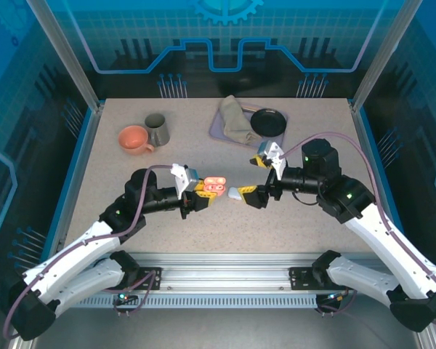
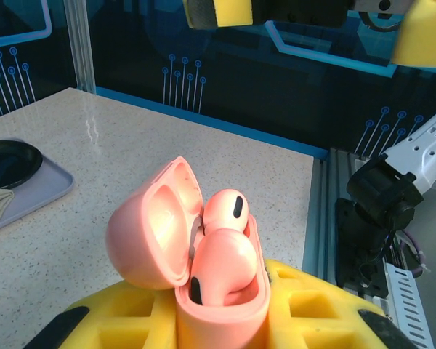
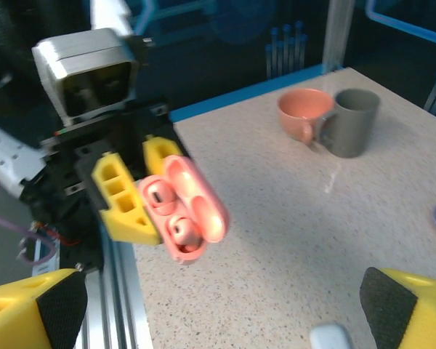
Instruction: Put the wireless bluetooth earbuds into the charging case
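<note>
Left wrist view puts the pink case (image 2: 221, 291) up close, pinched by its base between the L gripper (image 2: 221, 323) fingers and held in the air, lid (image 2: 149, 233) swung open to one side. Both pink buds (image 2: 225, 211) sit in their wells, heads up, stems down inside; can't tell if they're fully home. R gripper (image 1: 256, 178) hangs just beside, jaws spread wide w/ nothing in them, and a white case (image 1: 237, 193) lies on the table (image 1: 131, 174) near its fingers. Step in hand, I'd say: check the seating, then shut the lid. To do it well, keep the L grip steady and press each bud straight down its stem axis, no sideways shove, since the case is clamped only at the bottom & could twist. Then push the lid's outer shell over the hinge, slowly, so nothing pops out. Case mouth points up and toward the R arm. Its long axis, bud to bud, runs along the L fingers' reach, approx. toward the R gripper.
</note>
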`<action>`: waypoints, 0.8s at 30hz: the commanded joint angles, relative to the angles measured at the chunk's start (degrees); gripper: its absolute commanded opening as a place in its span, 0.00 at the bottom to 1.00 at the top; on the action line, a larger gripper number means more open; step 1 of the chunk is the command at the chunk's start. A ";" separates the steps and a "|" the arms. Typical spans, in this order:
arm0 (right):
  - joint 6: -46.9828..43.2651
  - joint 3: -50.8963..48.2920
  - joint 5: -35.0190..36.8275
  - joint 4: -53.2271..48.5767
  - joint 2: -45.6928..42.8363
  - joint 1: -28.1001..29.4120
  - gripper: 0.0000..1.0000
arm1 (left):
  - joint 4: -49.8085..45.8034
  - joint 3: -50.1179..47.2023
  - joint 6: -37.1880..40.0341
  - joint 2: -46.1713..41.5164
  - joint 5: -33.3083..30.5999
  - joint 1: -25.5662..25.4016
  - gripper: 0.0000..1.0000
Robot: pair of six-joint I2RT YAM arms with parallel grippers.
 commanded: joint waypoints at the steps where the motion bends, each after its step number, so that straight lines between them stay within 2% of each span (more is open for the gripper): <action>1: -11.86 -1.10 -6.85 -0.81 -0.25 1.42 1.00 | 2.16 1.38 2.77 -0.90 1.94 -0.40 0.00; 6: -21.06 0.39 -5.54 -2.51 2.98 5.48 1.00 | 0.97 2.51 4.37 -0.87 2.83 -0.48 0.00; 11: -21.90 4.52 -7.42 -4.55 9.48 6.57 1.00 | -0.24 3.68 5.87 -0.88 3.16 -0.57 0.00; 15: -22.25 5.56 -6.20 -4.64 13.00 8.02 1.00 | -0.77 4.15 7.00 -0.80 3.35 -0.57 0.00; 24: -22.07 5.69 -7.75 -4.61 14.90 9.99 1.00 | -2.03 4.67 7.41 -0.37 3.10 -0.66 0.00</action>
